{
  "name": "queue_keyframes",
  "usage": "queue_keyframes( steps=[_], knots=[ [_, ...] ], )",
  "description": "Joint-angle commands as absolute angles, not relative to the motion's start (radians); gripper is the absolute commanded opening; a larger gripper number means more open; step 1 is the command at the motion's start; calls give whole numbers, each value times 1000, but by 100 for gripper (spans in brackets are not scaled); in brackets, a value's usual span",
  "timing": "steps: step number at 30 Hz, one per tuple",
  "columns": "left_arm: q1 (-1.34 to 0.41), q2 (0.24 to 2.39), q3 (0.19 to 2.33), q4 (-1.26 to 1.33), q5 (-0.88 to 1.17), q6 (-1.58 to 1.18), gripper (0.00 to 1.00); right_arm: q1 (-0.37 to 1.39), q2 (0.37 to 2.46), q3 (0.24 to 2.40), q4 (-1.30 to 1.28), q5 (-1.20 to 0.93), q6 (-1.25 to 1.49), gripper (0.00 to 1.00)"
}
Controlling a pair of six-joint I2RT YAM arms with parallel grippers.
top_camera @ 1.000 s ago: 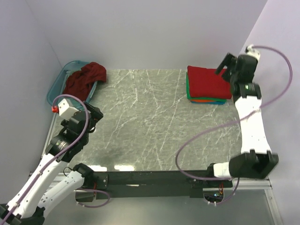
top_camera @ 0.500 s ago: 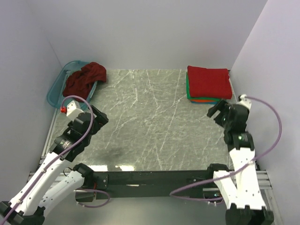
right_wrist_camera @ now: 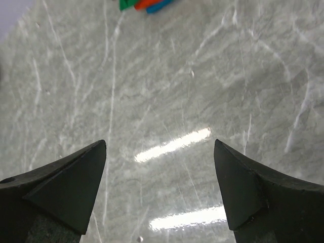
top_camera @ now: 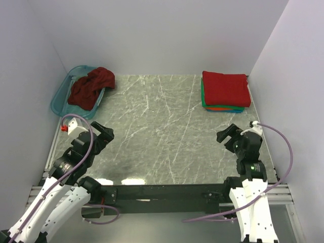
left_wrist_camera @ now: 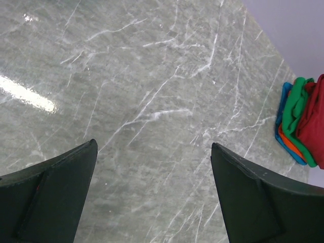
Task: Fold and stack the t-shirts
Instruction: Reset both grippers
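Observation:
A stack of folded t-shirts [top_camera: 225, 91] lies at the table's far right, a bright red one on top over green, orange-red and blue ones; its edge shows in the left wrist view [left_wrist_camera: 301, 121]. A crumpled maroon t-shirt [top_camera: 91, 87] lies in the teal basket [top_camera: 61, 95] at the far left. My left gripper [top_camera: 105, 134] is open and empty over bare table near the left edge. My right gripper [top_camera: 226, 136] is open and empty over bare table in front of the stack.
The grey marble table [top_camera: 162, 126] is walled by pale panels on the left, back and right. A black rail [top_camera: 162, 192] runs along the near edge between the arm bases.
My right arm has drawn back from the folded stack toward the near edge. My left arm has also pulled back and lowered a little.

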State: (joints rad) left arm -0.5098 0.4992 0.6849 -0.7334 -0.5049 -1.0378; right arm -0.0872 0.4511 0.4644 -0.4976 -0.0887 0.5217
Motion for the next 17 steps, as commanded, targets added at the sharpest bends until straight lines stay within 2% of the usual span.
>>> queue_keyframes(
  steps=[1, 7, 17],
  knots=[
    [-506, 492, 667, -753, -517, -1065, 99, -81, 390, 468, -449, -43, 558, 93],
    [-508, 488, 655, -775, -534, -1103, 99, -81, 347, 454, -437, -63, 543, 93],
    [-509, 469, 644, -784, -557, -1121, 100, -81, 391, 446, -410, -80, 548, 94]
  ],
)
